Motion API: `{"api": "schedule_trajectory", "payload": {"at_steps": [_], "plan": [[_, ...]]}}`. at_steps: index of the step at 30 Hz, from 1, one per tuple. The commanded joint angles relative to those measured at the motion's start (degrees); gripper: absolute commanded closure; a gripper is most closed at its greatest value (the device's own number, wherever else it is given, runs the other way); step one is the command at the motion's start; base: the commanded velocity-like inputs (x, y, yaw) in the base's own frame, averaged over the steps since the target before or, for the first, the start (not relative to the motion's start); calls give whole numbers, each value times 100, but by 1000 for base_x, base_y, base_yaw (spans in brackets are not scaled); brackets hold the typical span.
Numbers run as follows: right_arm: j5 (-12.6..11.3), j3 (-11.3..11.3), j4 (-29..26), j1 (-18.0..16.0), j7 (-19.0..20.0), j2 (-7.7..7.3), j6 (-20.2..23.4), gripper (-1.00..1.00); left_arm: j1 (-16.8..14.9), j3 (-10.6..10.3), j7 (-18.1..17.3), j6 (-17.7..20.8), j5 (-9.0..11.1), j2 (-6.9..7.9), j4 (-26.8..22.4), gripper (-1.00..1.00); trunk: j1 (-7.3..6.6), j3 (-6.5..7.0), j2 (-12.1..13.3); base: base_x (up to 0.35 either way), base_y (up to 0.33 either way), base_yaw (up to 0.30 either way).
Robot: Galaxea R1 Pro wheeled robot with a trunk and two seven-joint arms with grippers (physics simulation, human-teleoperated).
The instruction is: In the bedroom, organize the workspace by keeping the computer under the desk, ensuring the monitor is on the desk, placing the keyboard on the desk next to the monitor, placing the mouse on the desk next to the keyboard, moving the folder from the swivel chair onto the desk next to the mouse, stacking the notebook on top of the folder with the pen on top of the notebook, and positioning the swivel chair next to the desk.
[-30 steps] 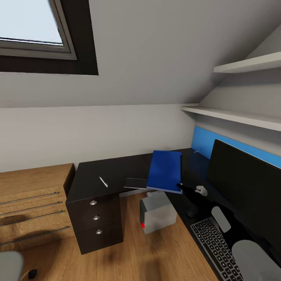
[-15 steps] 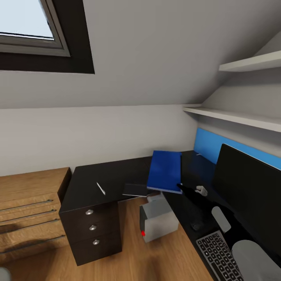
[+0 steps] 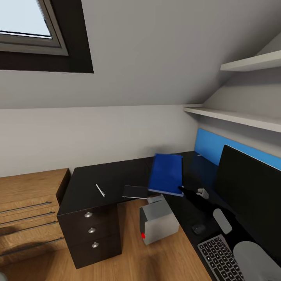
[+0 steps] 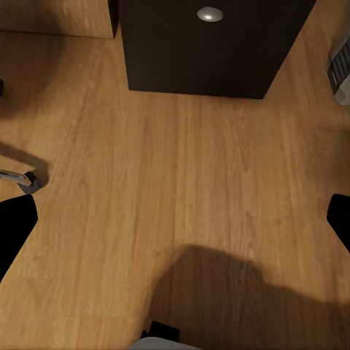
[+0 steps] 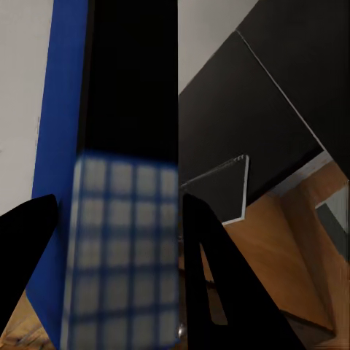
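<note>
Right arm stretched forward, right gripper [image 3: 182, 189] clamped on the near edge of the folder [image 3: 166, 173], fingers [image 5: 208, 284] either side of it. Left gripper [image 4: 175, 219] pointed down at the floor, fingertips spread wide.

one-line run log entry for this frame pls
phase: placing folder | right gripper: shut on folder, held over desk | left gripper: over bare floor | notebook, pen: on desk | mouse, keyboard: by monitor

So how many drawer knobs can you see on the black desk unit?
3. The knobs run down the front of the drawer unit in the head view: top, middle, bottom. None looks hidden.
</note>
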Motion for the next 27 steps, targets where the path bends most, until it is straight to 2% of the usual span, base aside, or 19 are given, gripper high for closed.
{"api": "schedule_trajectory", "payload": {"at_steps": [1,2,5,9,23,27], "plan": [[-45,-105,68,-4,2,-14,50,100,2,22,-51,0,35,-1,-8,-100,1,-7,-5,2,0,0],[-45,-166,95,-4,-1,-22,52,100,2,22,-51,0,35,-1,-8,-100,1,-7,-5,1,0,0],[-36,-547,174,-4,-20,-44,55,100,2,22,-51,0,33,-1,-8,-100,1,-7,-5,0,0,0],[-22,-769,203,-4,-31,-48,54,100,2,23,-50,-5,29,-1,-8,-100,1,-7,-5,0,0,0],[-5,-816,217,-4,-212,-12,48,100,2,20,-51,-8,26,-10,-8,-100,1,-7,-5,0,0,0],[-21,-823,219,-4,-629,-4,44,100,2,22,-50,-8,26,-10,-8,-100,1,-7,-5,0,0,0]]}}
